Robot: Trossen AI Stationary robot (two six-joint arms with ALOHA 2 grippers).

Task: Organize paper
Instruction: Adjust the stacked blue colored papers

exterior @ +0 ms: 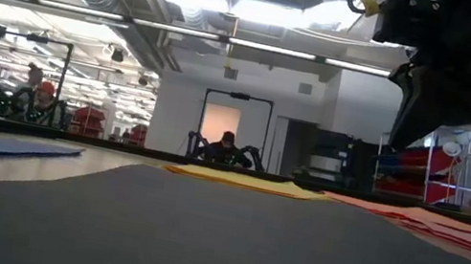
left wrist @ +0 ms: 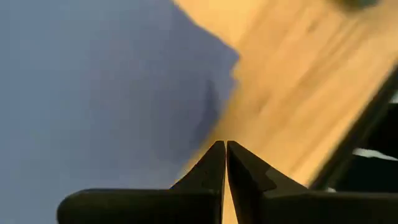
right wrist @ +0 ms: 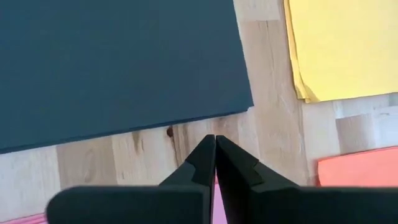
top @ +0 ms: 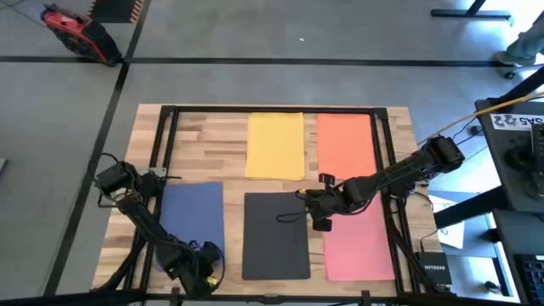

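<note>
Looks mostly sorted to me: your yellow paper (top: 274, 146) and orange paper (top: 344, 143) sit upper middle, blue paper (top: 190, 223), dark paper (top: 274, 235) and pink paper (top: 359, 246) along the bottom. Right gripper (right wrist: 215, 163) and left gripper (left wrist: 225, 168) both hover pressed together, holding nothing.

Even overhead light falls softly on the table (top: 212, 127) with faint shadows, ceiling strip lights (exterior: 238, 6) glare white in the low view above a blurred near foreground, and the left wrist view is smeared soft while the right wrist view stays crisp.
</note>
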